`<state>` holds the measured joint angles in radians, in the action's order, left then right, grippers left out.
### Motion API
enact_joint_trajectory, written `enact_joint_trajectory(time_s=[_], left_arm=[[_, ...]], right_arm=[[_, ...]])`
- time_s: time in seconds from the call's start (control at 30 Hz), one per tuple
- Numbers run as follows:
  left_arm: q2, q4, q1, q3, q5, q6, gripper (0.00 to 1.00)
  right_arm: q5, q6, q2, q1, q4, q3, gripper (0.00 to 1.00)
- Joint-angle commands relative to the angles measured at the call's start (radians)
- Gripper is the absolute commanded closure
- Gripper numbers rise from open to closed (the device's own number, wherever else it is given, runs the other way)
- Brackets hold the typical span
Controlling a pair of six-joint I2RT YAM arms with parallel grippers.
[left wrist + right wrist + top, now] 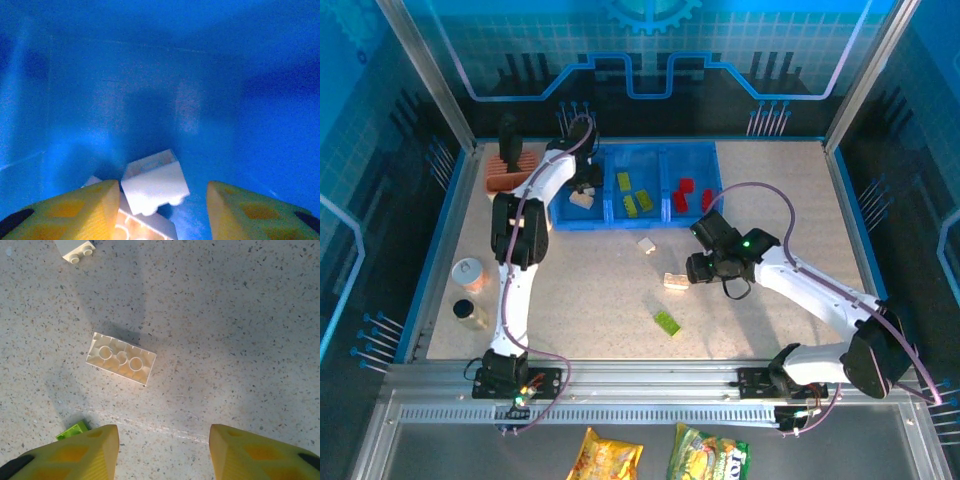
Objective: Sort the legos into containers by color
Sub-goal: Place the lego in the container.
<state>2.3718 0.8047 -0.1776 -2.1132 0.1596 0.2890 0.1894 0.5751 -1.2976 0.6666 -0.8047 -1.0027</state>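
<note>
legos: small rectangular plastic bricks; red bricks point(683, 193) lay in the right compartment, lime green bricks point(631, 197) in the middle one, cream-white bricks point(155, 186) in the left one.
loose on the table: a large cream-white brick point(121, 359) with its hollow underside up, a smaller cream-white brick point(646, 244) beyond it, and a single lime green brick point(668, 322) nearer the arms.
containers: three square compartments of a translucent blue plastic tray point(620, 224) at the far side of the speckled table point(790, 200).
left gripper point(582, 186): sat low in the left compartment, jaws parted and gripping nothing; a cream brick lay loose below them.
right gripper point(164, 440): hovered above the large cream-white brick, jaws partly apart and empty, the brick ahead of the fingers, not between them.
step: apparently a cream drop-off on the left and an approach to a pick on the right.
next move: the right gripper likely had to shift forward, descend astride the brick, close, then carry it to the left compartment once the left arm cleared.
</note>
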Motion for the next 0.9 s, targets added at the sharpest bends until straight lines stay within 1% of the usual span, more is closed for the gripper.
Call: enact_joint_trajectory(time_s=[0.0, 0.2, 0.33, 0.6, 0.87], left_arm=[[-0.136, 0.033, 0.001, 0.027, -0.027, 0.013, 0.50], [-0.270, 0.074, -0.028, 0.095, -0.048, 0.001, 0.49], [-0.371, 0.082, -0.073, 0.180, -0.072, -0.004, 0.49], [-0.519, 0.066, -0.231, 0.353, -0.101, 0.032, 0.48], [-0.569, 0.009, -0.387, 0.500, -0.121, 0.134, 0.43]], right_arm=[[-0.010, -0.017, 0.030, -0.009, -0.061, -0.027, 0.48], [-0.017, -0.026, 0.061, -0.011, -0.093, -0.041, 0.48], [-0.015, -0.026, 0.079, -0.010, -0.106, -0.039, 0.48], [-0.014, -0.026, 0.100, -0.010, -0.122, -0.035, 0.48], [0.000, -0.024, 0.130, -0.010, -0.146, -0.034, 0.48]])
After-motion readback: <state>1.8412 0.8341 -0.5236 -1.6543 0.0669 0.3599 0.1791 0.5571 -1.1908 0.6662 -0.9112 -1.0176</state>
